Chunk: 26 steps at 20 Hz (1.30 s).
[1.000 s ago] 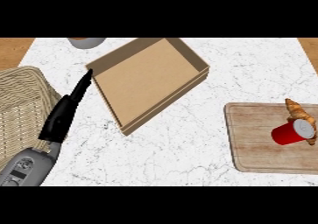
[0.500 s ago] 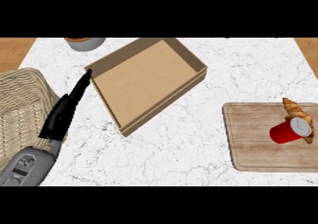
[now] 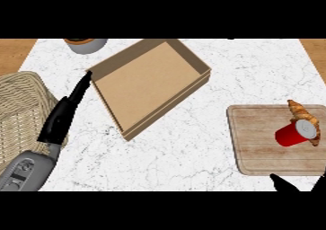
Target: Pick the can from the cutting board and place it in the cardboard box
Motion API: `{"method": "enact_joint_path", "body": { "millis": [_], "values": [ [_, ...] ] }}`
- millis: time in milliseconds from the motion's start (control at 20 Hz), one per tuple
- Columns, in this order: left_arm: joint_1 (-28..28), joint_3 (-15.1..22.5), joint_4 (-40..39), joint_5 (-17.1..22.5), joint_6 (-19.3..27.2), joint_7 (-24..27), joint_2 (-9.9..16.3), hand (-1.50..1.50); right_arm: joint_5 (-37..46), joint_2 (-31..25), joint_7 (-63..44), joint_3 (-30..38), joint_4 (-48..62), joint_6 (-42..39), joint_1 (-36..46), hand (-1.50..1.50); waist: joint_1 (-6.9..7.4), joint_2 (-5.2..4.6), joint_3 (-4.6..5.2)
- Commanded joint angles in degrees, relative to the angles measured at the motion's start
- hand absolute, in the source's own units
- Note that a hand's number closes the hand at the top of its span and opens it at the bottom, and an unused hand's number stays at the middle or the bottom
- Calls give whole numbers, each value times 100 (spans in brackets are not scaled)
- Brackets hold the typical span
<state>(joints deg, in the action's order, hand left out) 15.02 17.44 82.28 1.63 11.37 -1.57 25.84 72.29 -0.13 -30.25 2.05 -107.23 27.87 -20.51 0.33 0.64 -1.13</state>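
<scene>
A red can (image 3: 297, 133) stands upright on the wooden cutting board (image 3: 265, 146) at the right, its silver top facing up, touching a croissant (image 3: 303, 117). The shallow cardboard box (image 3: 149, 84) sits open at upper middle, turned at an angle. My left hand (image 3: 63, 116) stretches up the left side with straight fingers, its tips near the box's left corner, holding nothing. Only two dark fingertips (image 3: 282, 183) of my right hand show at the lower right edge, just below the board.
A large wicker basket (image 3: 13, 117) fills the left edge beside my left forearm. A grey bowl (image 3: 86, 44) stands at the counter's far edge, upper left. White marble counter lies between box and board.
The view has shifted slightly. My right hand's fingertips have come into view at the lower right edge. The left hand has not moved relative to the box.
</scene>
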Motion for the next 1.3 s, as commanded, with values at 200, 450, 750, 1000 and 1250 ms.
{"method": "enact_joint_path", "body": {
  "millis": [200, 450, 750, 1000, 1250],
  "values": [
    [-483, -259, -596, 13, -164, 295, 78, 0, 29, -132, -268, 238, 477, -441, 807, -150, 10, -86, 118],
    [-567, -417, -377, 74, -304, 146, 168, 0, -30, -119, -118, 305, 725, -147, 643, -150, 1, -67, 113],
    [-483, -216, -501, -212, -117, 17, -177, 0, -243, -228, -160, 473, 1261, -311, 1372, -150, 9, -78, 112],
    [-624, -431, -453, -95, -311, 106, -57, 0, -391, -295, -81, 518, 1582, -393, 1632, -150, 19, -79, 114],
    [-619, -386, -578, -221, -303, 270, -239, 0, -636, -458, 227, 692, 1987, -144, 1809, -150, -17, -81, 114]
  ]
}}
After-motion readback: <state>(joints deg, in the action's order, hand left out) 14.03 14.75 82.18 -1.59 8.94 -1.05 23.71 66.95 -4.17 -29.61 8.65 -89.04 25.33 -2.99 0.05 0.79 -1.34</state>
